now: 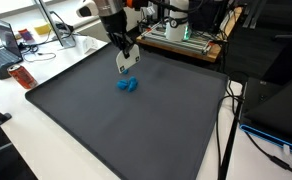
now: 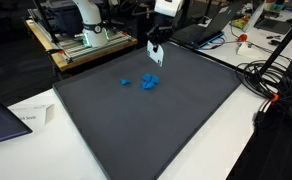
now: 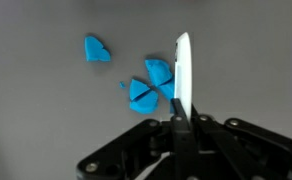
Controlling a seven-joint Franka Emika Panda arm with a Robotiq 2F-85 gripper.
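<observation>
White card (image 3: 183, 72), pinched edge-on in the closed gripper (image 3: 177, 122), hangs above a grey mat (image 1: 106, 130). Left to right in the wrist view: lone blue piece (image 3: 97, 48), blue cluster (image 3: 149, 88), card just beside it. The step looks like carrying; lowering calls for a steady, upright edge.

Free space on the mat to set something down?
The gray mat is mostly bare: all of it from the blue pieces to the near edge and both side edges. Crowded only near the far edge, where the gripper holds a white piece by them.
</observation>
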